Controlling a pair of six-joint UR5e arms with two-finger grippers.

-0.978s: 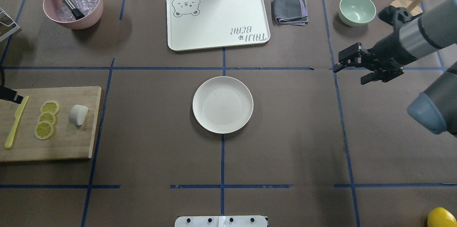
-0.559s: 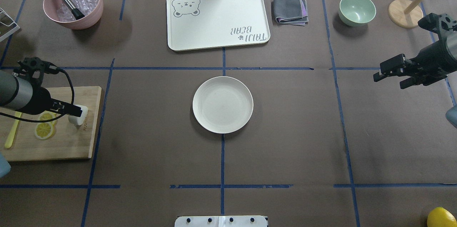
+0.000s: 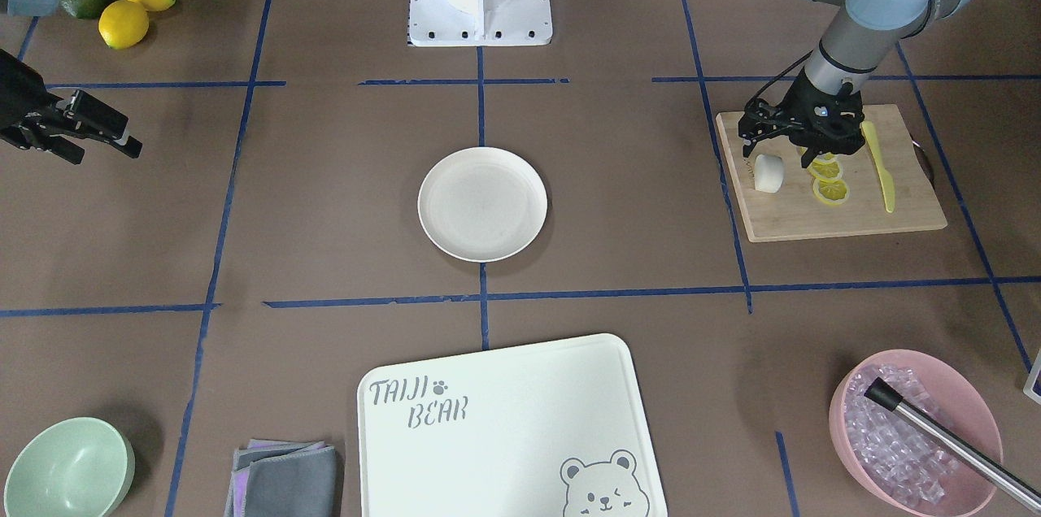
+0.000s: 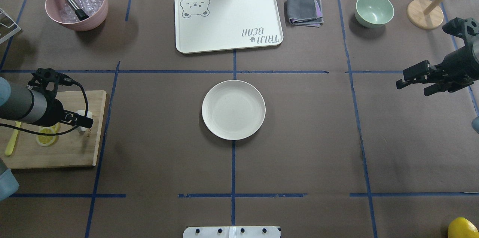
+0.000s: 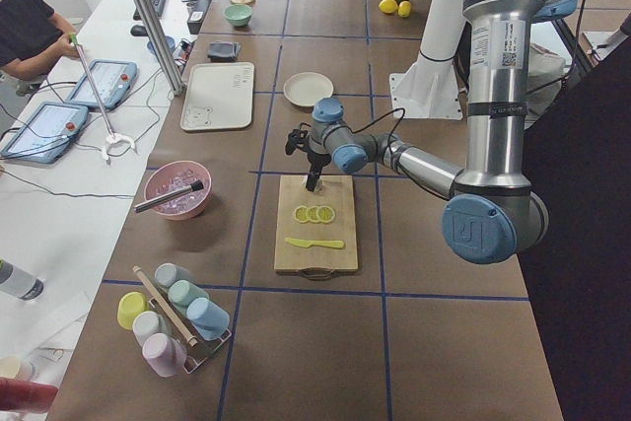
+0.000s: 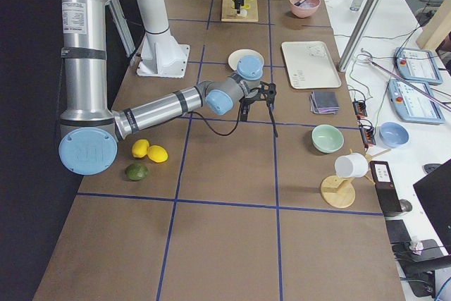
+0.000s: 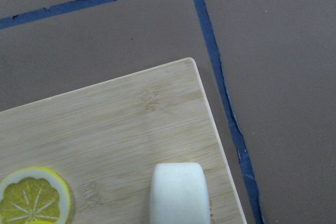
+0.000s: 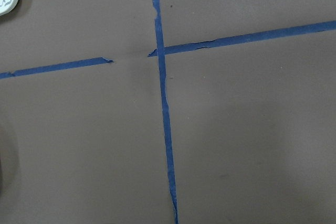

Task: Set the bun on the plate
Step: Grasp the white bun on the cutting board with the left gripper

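From overhead, my left pincer [image 4: 84, 121] hangs over the cutting board [image 4: 71, 152], close to its 3 o'clock edge. Past that edge lies bare brown table crossed by a strip of blue tape [image 4: 107, 118]. It is open all the way to the plate [image 4: 233, 110], which sits well apart at 3 o'clock. In the same view the lemon slices [image 3: 829, 190] sit just beside the bun at 9 o'clock, with the yellow knife [image 3: 878, 167] beyond them. My right pincer [image 4: 413, 81] hovers spread above bare table, far out at 3 o'clock from the plate.

The bun [image 7: 178, 192] lies on the board near that edge. It is plain white, smooth and round-shouldered. From above, my left pincer covers its middle, with white showing on either side. The left fingers are spread, not gripping the bun.

In the overhead picture 0.6 s ago, my left pincer was at the bun's 9 o'clock side; it has moved toward 3 o'clock and is right over the bun. My right pincer has drifted a little toward 3 o'clock. Bun and plate lie where they did.
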